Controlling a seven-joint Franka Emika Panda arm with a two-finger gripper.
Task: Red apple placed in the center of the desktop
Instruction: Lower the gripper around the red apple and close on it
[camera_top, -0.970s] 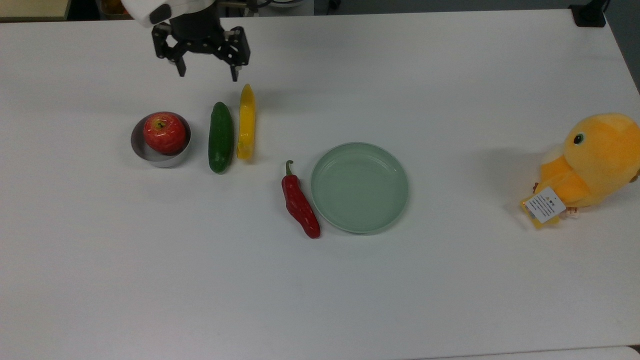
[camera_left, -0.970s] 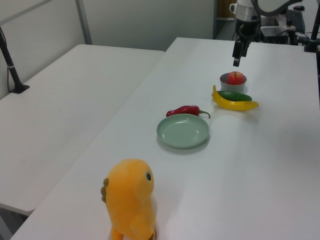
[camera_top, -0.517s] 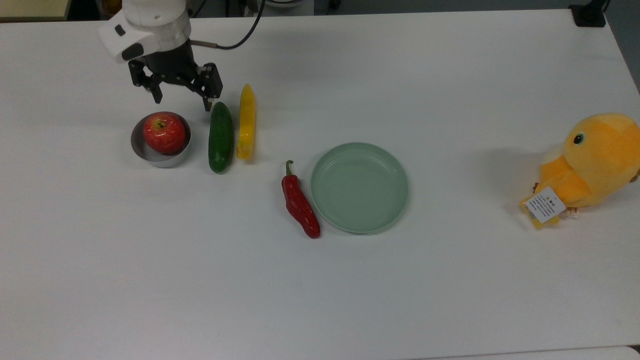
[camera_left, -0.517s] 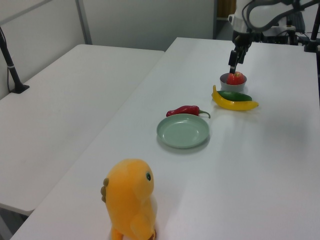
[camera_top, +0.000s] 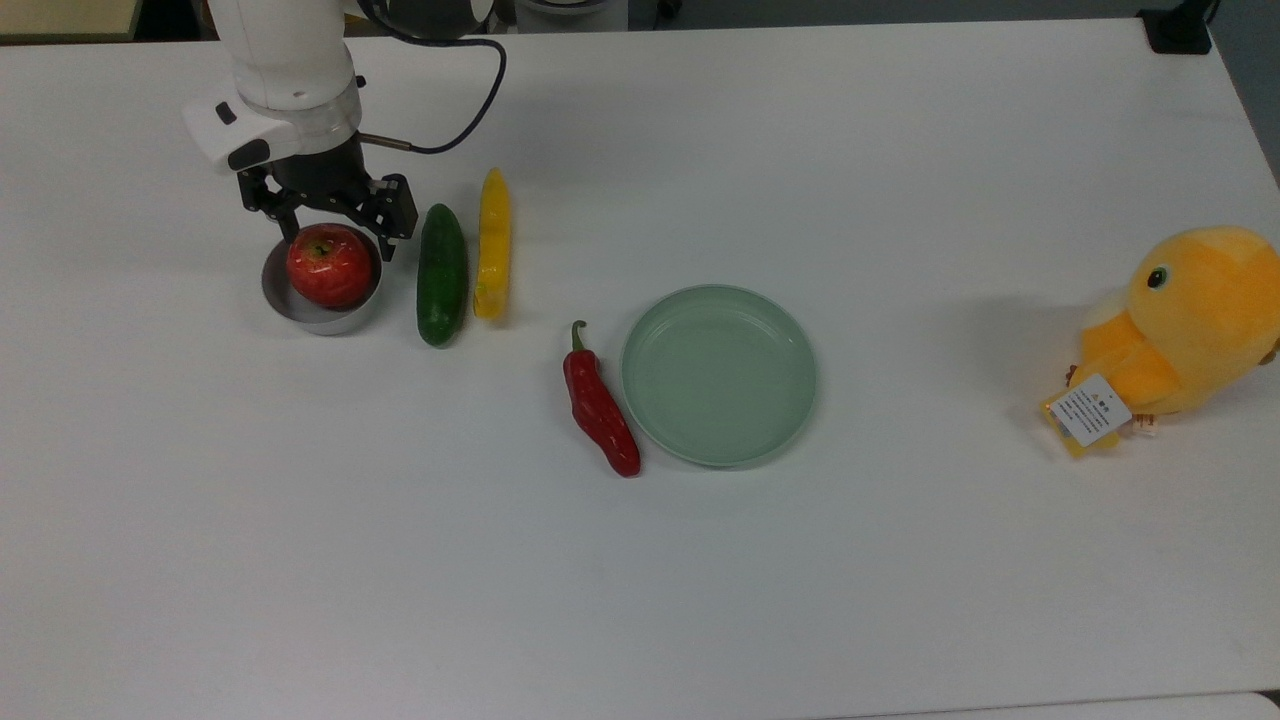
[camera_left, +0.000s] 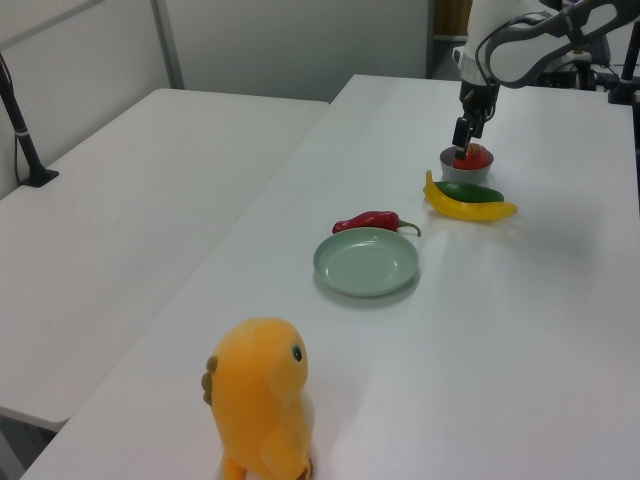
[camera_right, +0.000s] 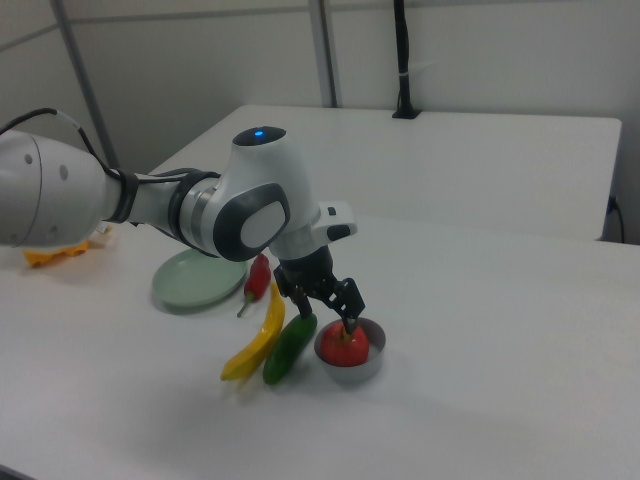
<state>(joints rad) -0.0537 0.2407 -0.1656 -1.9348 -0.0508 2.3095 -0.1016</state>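
The apple (camera_top: 329, 265) is sitting in a small metal bowl (camera_top: 310, 312) on the surface (camera_top: 640, 580), just beside the cucumber (camera_top: 441, 274). I am seeing my tool (camera_top: 336, 238) hovering over it, fingers spread apart and gripping nothing.

The arm (camera_right: 150, 205) consists of rounded white shells joined by grey and black rings. A blue indicator light is located on top of the wrist housing in the right view's centre. A thin black cable (camera_top: 470, 95) loops beside the wrist at the top view's upper left. The claw (camera_top: 335, 240) is black, with angular linkage fingers (camera_top: 386, 243) below a white flange bearing dark oval markings.
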